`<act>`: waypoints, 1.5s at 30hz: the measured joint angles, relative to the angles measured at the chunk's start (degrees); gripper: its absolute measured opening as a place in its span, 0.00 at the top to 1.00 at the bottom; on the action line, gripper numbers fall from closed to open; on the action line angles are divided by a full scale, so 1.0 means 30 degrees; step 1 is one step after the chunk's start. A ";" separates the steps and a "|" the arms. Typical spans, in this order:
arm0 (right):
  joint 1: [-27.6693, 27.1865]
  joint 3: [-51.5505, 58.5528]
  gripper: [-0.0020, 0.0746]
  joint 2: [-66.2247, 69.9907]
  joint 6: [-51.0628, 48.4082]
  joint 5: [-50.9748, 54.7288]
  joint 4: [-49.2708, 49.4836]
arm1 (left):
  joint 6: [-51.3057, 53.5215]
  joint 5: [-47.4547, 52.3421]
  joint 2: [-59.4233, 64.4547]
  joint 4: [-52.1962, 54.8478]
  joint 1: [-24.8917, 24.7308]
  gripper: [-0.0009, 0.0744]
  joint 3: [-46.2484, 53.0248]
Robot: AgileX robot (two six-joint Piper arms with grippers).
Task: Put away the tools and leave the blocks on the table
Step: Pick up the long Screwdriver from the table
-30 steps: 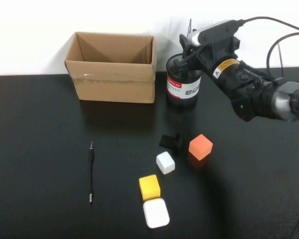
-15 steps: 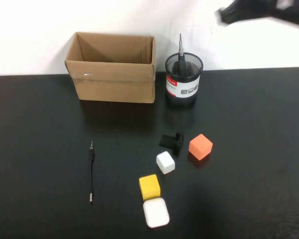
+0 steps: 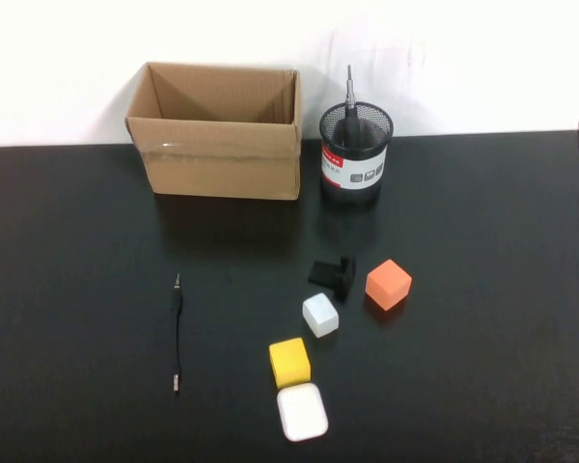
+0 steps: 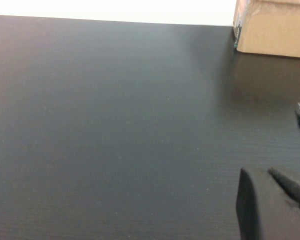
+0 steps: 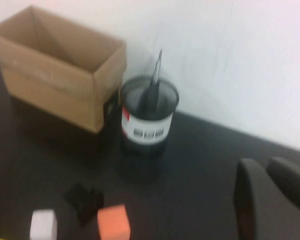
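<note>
Thick screwdriver (image 3: 349, 114) already stands in mesh cup (image 3: 356, 164); right gripper (image 5: 270, 200), pressed together & empty, sits off to cup's right; left gripper (image 4: 270, 200) pressed together, parked near thin cable (image 3: 177, 333), a likely next pick.

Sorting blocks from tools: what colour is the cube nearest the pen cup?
Orange, clearest in the high view.

Count on table (image 3: 482, 289): cardboard box (image 3: 217, 145), one. Mesh pen cup (image 3: 355, 159), one, with one screwdriver (image 3: 349, 101) upright inside. Thin cable (image 3: 177, 333), one. Small cubes, three: orange (image 3: 388, 284), yellow (image 3: 289, 363), white (image 3: 319, 314). Flat white rounded case (image 3: 302, 412), one. Small black object (image 3: 333, 274), one.
</note>
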 joint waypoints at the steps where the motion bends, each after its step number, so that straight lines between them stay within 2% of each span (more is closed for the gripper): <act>1: 0.0000 0.0313 0.98 -0.0104 0.0000 0.0000 -0.0047 | 0.0000 0.0000 0.0000 0.0000 0.0000 0.99 0.0000; 7: 0.0000 0.1075 0.98 -0.0126 -0.0900 0.1614 -0.2464 | 0.0000 0.0000 0.0000 0.0000 0.0000 0.99 0.0000; 10: 0.0000 0.1156 0.98 0.0259 -0.0762 0.1547 -0.3975 | 0.0000 0.0000 0.0000 0.0000 0.0000 0.99 0.0000; 13: -0.0458 0.1896 0.98 0.0122 0.0007 0.0643 -0.3935 | 0.0000 0.0000 0.0000 0.0000 0.0000 0.99 0.0000; 20: -0.3915 0.7672 0.98 -0.4274 0.0946 -0.4424 -0.3442 | 0.0000 0.0000 0.0000 0.0000 0.0000 0.99 0.0000; 25: -0.6193 1.1957 0.98 -0.8669 0.2388 -0.5953 -0.3442 | 0.0000 0.0000 0.0000 0.0000 0.0000 0.99 0.0000; 31: -0.8041 1.6515 0.98 -1.4134 0.4916 -0.5741 -0.3442 | 0.0000 0.0000 0.0000 0.0000 0.0000 0.99 0.0000; 33: -0.8378 1.6138 0.98 -1.5697 0.4957 -0.1621 -0.3505 | 0.0000 0.0000 0.0000 0.0000 0.0000 0.99 0.0000; 36: -0.8453 1.6377 0.98 -1.7422 0.4957 0.0442 -0.3968 | 0.0000 0.0000 0.0000 0.0000 0.0000 0.99 0.0000; 45: -0.8416 1.6377 0.98 -1.7105 0.5001 0.0373 -0.3580 | 0.0000 0.0000 0.0000 0.0000 0.0000 0.99 0.0000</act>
